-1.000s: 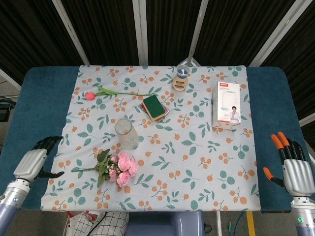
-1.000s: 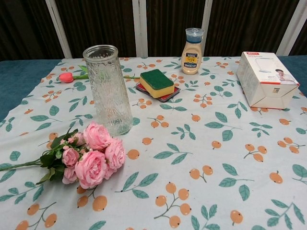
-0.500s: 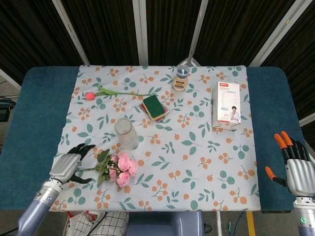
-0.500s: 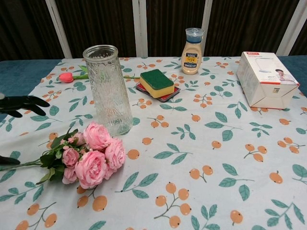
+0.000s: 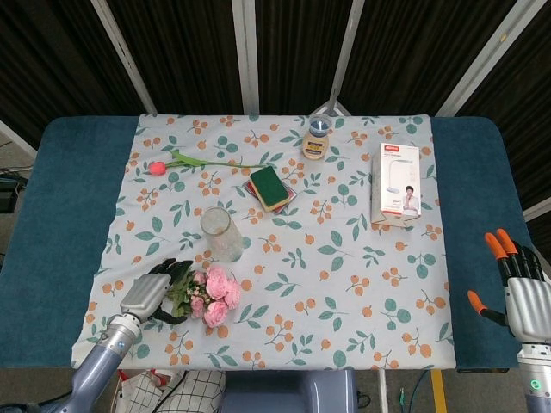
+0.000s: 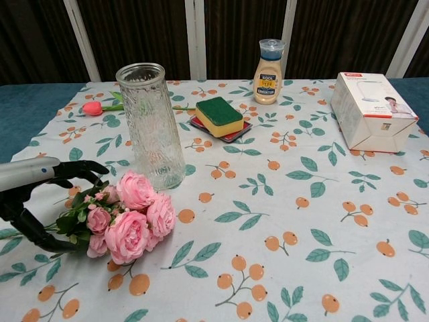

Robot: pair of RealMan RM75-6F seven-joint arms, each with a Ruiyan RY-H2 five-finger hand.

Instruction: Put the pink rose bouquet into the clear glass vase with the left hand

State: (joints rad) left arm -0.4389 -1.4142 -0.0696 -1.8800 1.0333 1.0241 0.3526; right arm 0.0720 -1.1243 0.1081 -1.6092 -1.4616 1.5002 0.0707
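Observation:
The pink rose bouquet (image 5: 213, 294) (image 6: 127, 218) lies on the floral tablecloth with its stems pointing left, just in front of the upright clear glass vase (image 5: 220, 234) (image 6: 150, 127). My left hand (image 5: 148, 294) (image 6: 30, 194) is at the bouquet's leafy stem end. Its dark fingers are spread above the leaves and its thumb lies below them, not closed on the stems. My right hand (image 5: 521, 297) hovers off the table's right edge with its orange-tipped fingers apart, holding nothing; the chest view does not show it.
A single red tulip (image 5: 159, 166) (image 6: 94, 107) lies at the back left. Behind the vase a green sponge (image 5: 269, 187) (image 6: 219, 115) rests on a red dish. A dressing bottle (image 5: 317, 139) (image 6: 269, 72) stands at the back, and a white lamp box (image 5: 398, 182) (image 6: 372, 111) lies right.
My left hand has moved right from the table's left edge to the bouquet's stems, and its fingers now straddle the leaves. The right hand has barely shifted.

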